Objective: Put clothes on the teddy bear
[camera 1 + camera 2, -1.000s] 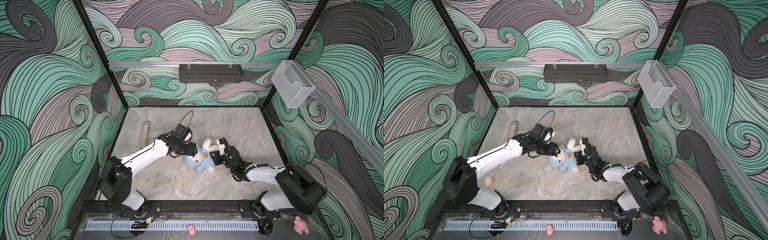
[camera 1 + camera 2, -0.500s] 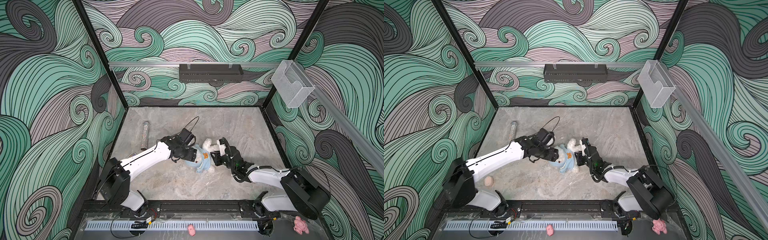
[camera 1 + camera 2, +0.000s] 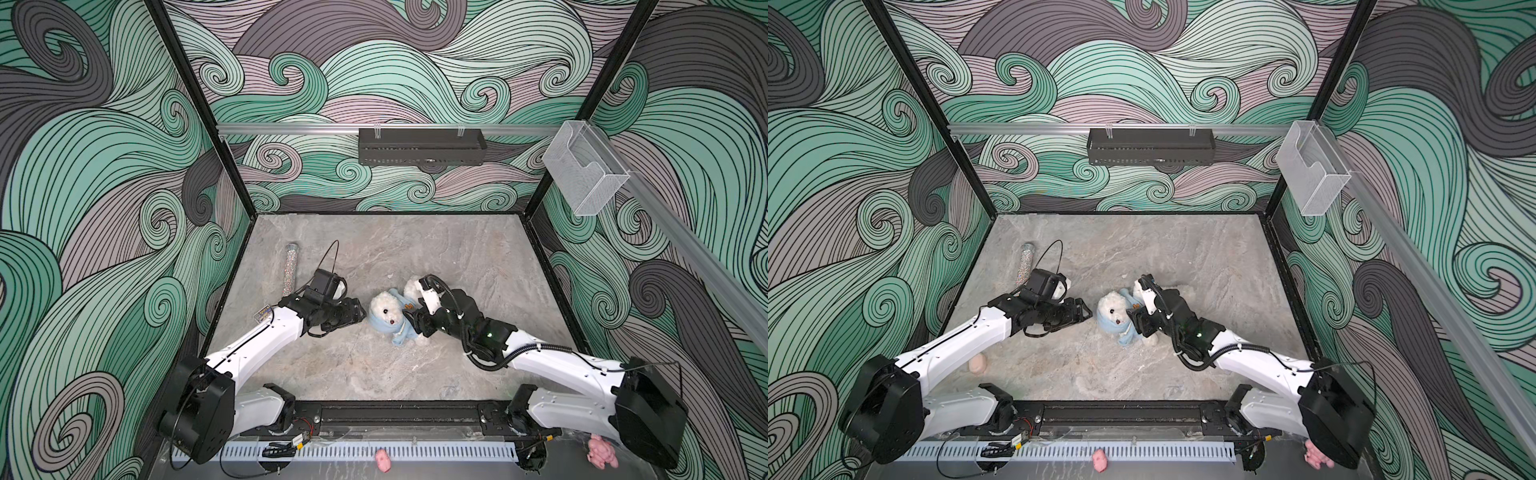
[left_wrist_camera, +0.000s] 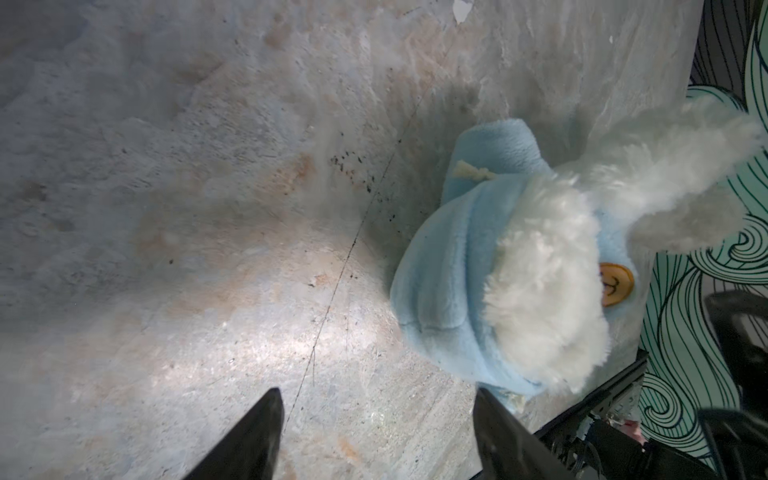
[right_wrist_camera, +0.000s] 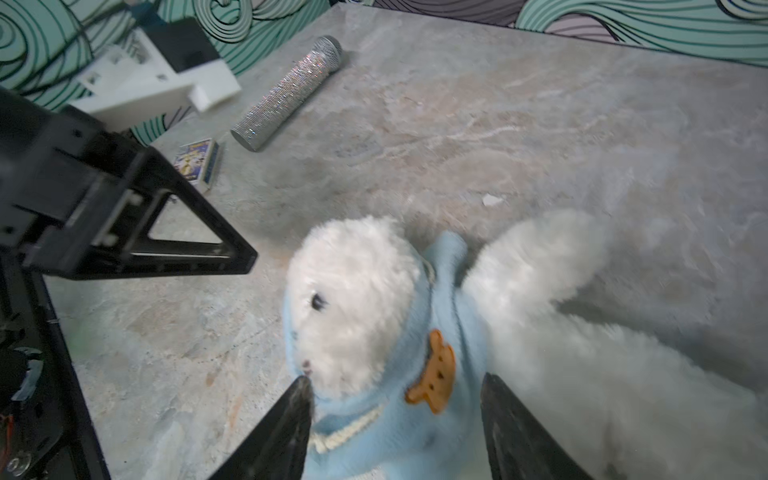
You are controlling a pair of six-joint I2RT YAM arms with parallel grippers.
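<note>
While the left gripper (image 4: 376,392) stands wide over bare marble tabletop (image 4: 166,208), the teddy bear (image 3: 388,311) in its light-blue hoodie (image 5: 415,428) lies just beyond those fingertips. The right gripper (image 5: 395,378), equally wide, straddles the bear's chest, one fingertip at its chin.

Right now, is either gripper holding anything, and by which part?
Nothing held. Left gripper open, clear of the fluffy white teddy bear; right gripper open, jaws astride its light-blue plush hoodie.

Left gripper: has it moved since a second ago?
Yes: the left gripper has backed leftward, toward the unmoved glittery silver cylinder, clear of the fluffy white teddy bear.
</note>
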